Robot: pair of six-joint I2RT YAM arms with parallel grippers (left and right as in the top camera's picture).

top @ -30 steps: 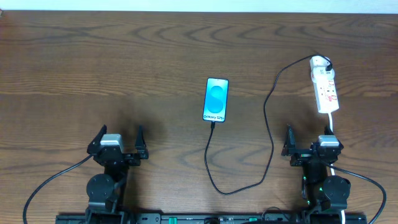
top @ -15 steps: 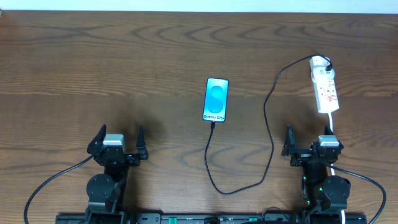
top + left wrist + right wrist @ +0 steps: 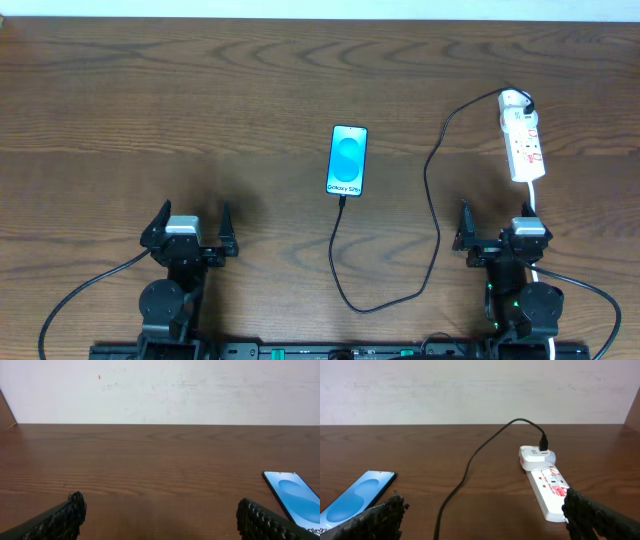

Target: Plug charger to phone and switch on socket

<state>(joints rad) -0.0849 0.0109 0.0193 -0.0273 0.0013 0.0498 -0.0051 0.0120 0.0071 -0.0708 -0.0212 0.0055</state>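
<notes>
**Overhead view.** The left end effector (image 3: 192, 213) and right end effector (image 3: 497, 224) sit low at the near edge of the bench (image 3: 150, 90), well apart. Each has its fingers spread wide and holds nothing. The phone (image 3: 347, 160) lies screen up, ahead of both and between them. The charger (image 3: 426, 175) meets the phone's near short edge, loops back toward the arm bases, then climbs just left of the right end effector to the far end of the socket (image 3: 524, 145). The socket lies ahead of the right end effector. Whether the connector is fully seated cannot be told. A white cord (image 3: 534, 200) leaves the socket's near end beside that end effector.

**Left wrist view.** The fingertips (image 3: 65, 517) stand wide, with bare bench between them. Most of the phone (image 3: 295, 495) shows ahead and to the right.

**Right wrist view.** The fingers (image 3: 375, 520) are wide and empty. The phone (image 3: 357, 497) lies ahead-left. The charger (image 3: 470, 465) runs up the middle to a black plug (image 3: 543, 442). The socket (image 3: 547, 487) lies ahead-right, and its switch position cannot be told.
</notes>
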